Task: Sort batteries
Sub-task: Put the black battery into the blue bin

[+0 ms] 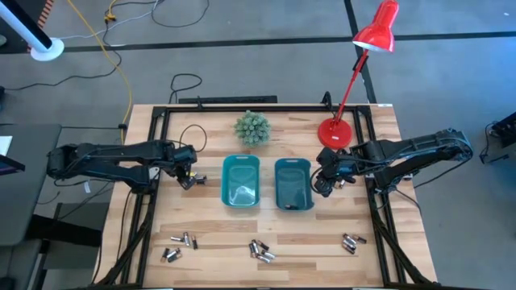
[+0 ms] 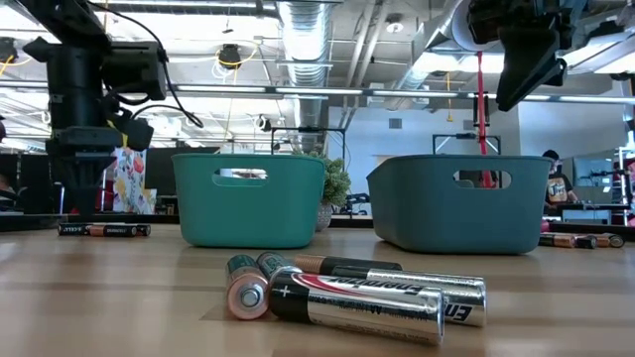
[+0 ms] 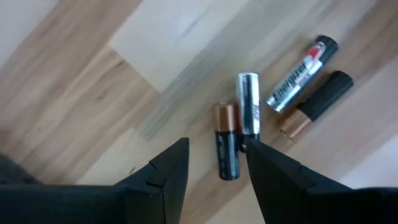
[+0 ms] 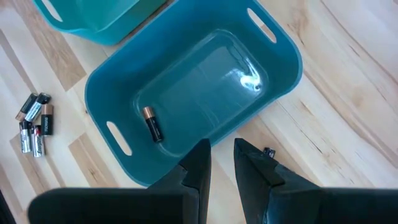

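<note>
Four batteries lie on the wood under my left gripper (image 3: 214, 155), which hangs open just above them, left of the left teal bin (image 1: 240, 181). A copper-topped black battery (image 3: 227, 149) lies between its fingers, and a silver one (image 3: 249, 109) beside the fingertip. Two more (image 3: 311, 81) lie farther off. My right gripper (image 4: 222, 158) hangs by the right rim of the right teal bin (image 4: 186, 81), its fingers slightly apart and holding nothing. One battery (image 4: 151, 124) lies flat on that bin's floor.
Loose battery groups lie along the near edge (image 1: 179, 242), (image 1: 260, 251), (image 1: 348, 242), the middle one close in the low view (image 2: 357, 293). A small green plant (image 1: 251, 127) and a red desk lamp (image 1: 334, 133) stand at the far side.
</note>
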